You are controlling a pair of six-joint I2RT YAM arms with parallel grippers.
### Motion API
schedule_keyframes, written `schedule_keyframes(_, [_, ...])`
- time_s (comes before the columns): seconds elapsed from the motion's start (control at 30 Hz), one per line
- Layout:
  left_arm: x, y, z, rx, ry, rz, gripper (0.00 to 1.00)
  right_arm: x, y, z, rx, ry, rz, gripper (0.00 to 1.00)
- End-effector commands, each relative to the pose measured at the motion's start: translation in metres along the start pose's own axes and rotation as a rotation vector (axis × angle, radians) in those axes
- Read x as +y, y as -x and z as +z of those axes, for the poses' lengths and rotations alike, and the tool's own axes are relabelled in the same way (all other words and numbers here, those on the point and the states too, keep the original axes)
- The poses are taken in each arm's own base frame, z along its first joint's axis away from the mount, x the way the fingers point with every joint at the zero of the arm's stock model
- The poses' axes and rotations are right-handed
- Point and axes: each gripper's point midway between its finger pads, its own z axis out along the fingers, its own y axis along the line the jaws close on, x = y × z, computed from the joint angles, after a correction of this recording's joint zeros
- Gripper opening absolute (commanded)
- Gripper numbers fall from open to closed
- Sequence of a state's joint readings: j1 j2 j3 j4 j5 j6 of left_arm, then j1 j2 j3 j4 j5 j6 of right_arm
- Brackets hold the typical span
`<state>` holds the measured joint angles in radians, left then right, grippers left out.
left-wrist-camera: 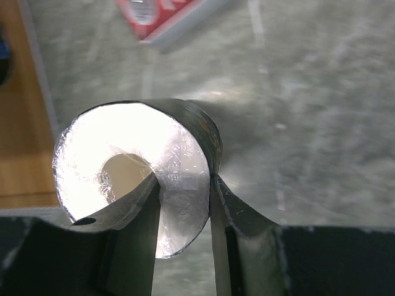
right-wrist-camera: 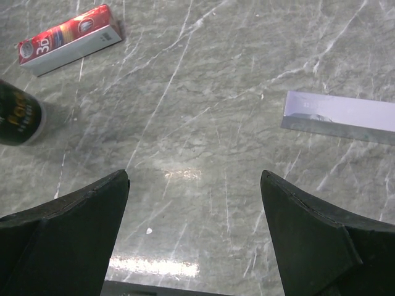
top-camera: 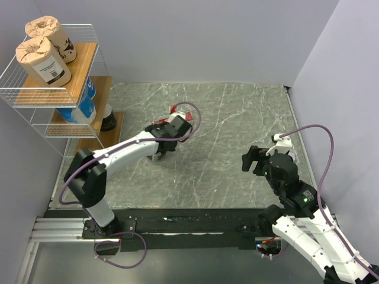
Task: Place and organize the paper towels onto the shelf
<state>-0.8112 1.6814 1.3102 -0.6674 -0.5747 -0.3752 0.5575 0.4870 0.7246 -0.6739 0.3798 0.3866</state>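
My left gripper is near the middle of the table, shut on a dark paper towel roll. One finger sits in the hollow core and the other finger presses the outer wall. The white wire shelf at the far left holds two kraft-brown rolls on top, blue-and-white rolls on the middle board and a dark roll lower down. My right gripper hovers open over bare table at the right. A dark roll shows at the left edge of the right wrist view.
A flat red box lies on the marble just beyond the left gripper, partly hidden by it in the top view. Grey walls close in the table at the back and on the right. A pale strip lies ahead of the right gripper.
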Motion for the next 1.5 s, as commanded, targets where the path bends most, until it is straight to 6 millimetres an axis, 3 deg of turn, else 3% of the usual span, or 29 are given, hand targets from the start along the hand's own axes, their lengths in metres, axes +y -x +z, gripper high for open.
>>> schedule_keyframes(0.0, [0.063,0.018,-0.011,-0.06,0.143,-0.049,0.34,-0.003,0.005,0.001,-0.034,-0.008,0.001,0.95])
schedule_keyframes(0.27, [0.154,0.023,0.02,0.003,0.432,-0.1,0.34,0.005,0.005,0.0,-0.038,0.035,0.015,0.94])
schedule_keyframes(0.4, [0.18,0.017,0.034,0.067,0.547,-0.046,0.36,0.004,0.005,-0.003,-0.048,0.042,0.022,0.95])
schedule_keyframes(0.6, [0.193,0.004,0.056,0.121,0.575,-0.035,0.35,0.005,0.01,-0.007,-0.084,0.066,0.029,0.95])
schedule_keyframes(0.97, [0.227,-0.007,0.056,0.158,0.664,-0.042,0.35,0.002,0.01,-0.006,-0.092,0.05,0.012,0.96])
schedule_keyframes(1.1, [0.237,-0.017,0.06,0.177,0.679,-0.053,0.39,-0.001,0.009,-0.007,-0.088,0.038,0.005,0.96])
schedule_keyframes(1.3, [0.241,-0.015,0.059,0.175,0.693,-0.056,0.58,-0.002,0.015,-0.01,-0.101,0.032,0.006,0.97])
schedule_keyframes(1.37, [0.244,-0.017,0.056,0.188,0.705,-0.052,0.6,-0.002,0.015,-0.011,-0.098,0.031,0.005,0.97])
schedule_keyframes(1.47, [0.239,-0.004,0.045,0.164,0.683,-0.081,0.62,-0.001,0.014,-0.011,-0.096,0.038,0.001,0.97])
